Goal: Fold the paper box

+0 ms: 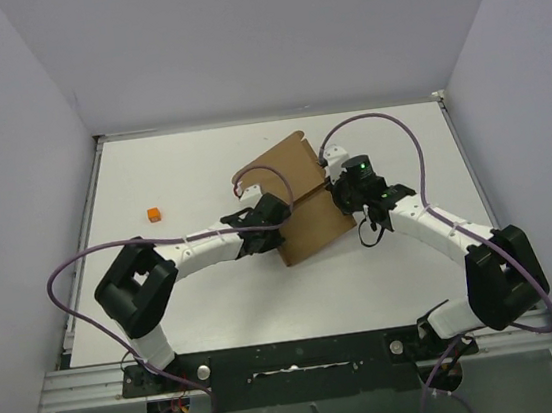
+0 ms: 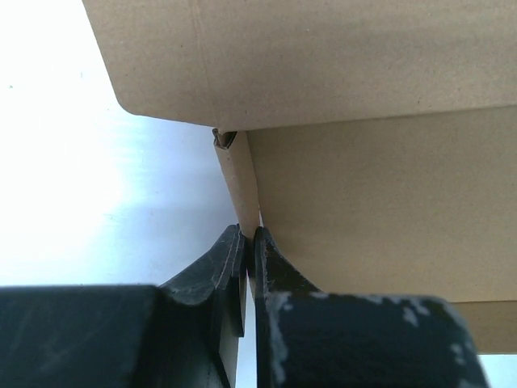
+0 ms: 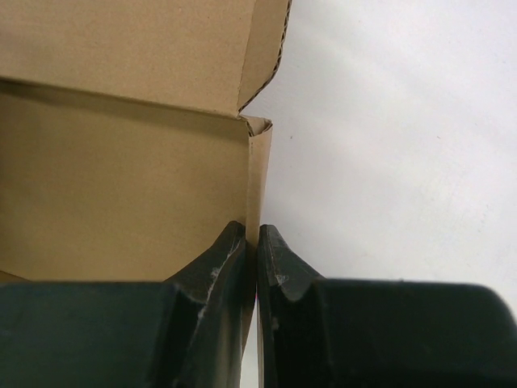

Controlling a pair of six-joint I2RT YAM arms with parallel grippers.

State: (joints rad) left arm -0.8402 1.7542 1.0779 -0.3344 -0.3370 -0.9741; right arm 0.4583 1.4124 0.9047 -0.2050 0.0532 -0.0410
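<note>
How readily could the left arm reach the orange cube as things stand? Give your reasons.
Probably yes, but not at once. The cube lies alone on the table beside the left arm, nothing between. But the left end effector is shut on the box edge, so it must let go first.

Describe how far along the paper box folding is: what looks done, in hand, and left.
Done: the paper box is partly formed, with side walls standing upright and a large panel raised at its far side. In hand: the left gripper and right gripper each pinch one side wall, fingers shut on it. Left: the top is open; that far panel is not yet folded over or tucked.
</note>
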